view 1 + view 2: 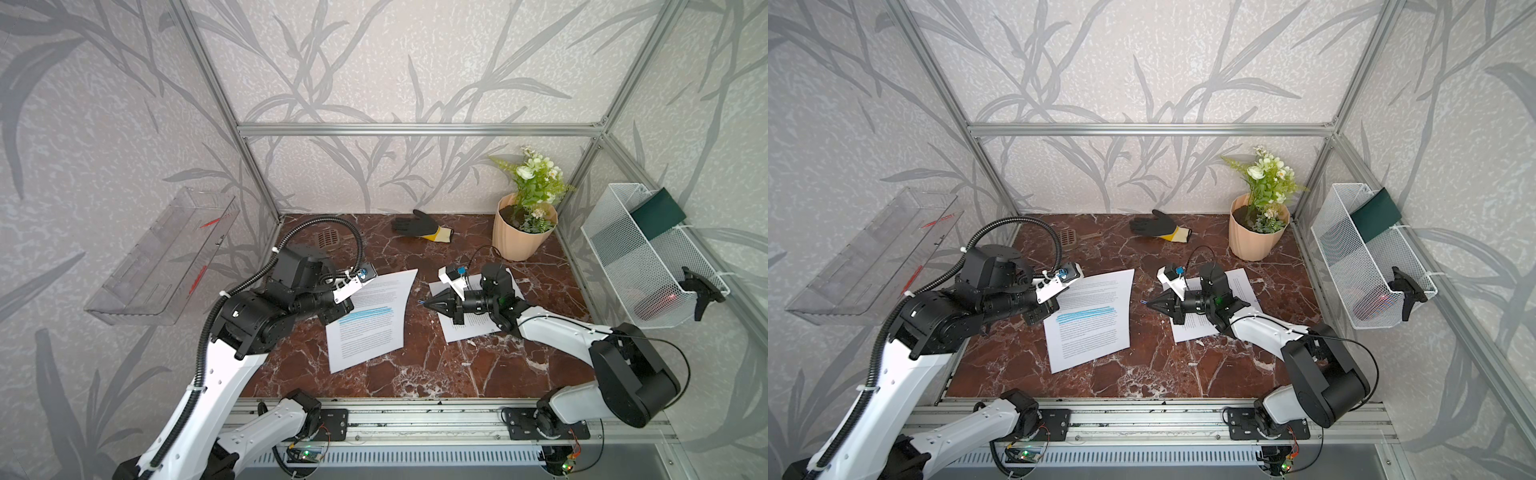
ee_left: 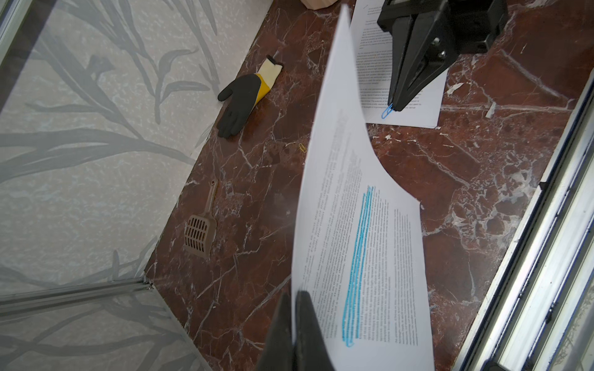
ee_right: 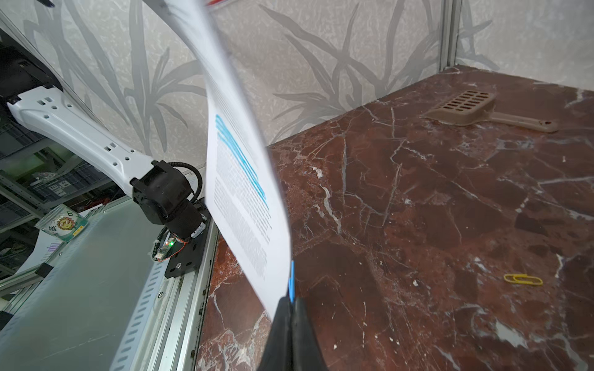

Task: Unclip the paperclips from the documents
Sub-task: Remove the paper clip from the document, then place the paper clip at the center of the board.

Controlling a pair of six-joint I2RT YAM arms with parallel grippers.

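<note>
Right gripper [image 2: 396, 107] pinches blue paperclip [image 2: 387, 111] just beside the highlighted document [image 2: 337, 199].

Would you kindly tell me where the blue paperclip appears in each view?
In a top view: blue paperclip at the tip of the right gripper, right of the highlighted document.
In a top view: blue paperclip, same place.
Left wrist: blue paperclip at that tip.
Right wrist: blue paperclip at the tip.
Shared landmark: the highlighted document.

The left gripper [image 2: 294, 293] clamps the edge of a curling, blue-highlighted document [image 2: 369, 250]. Beyond it, the right gripper [image 2: 396, 107] pinches a blue paperclip [image 2: 386, 111].
</note>
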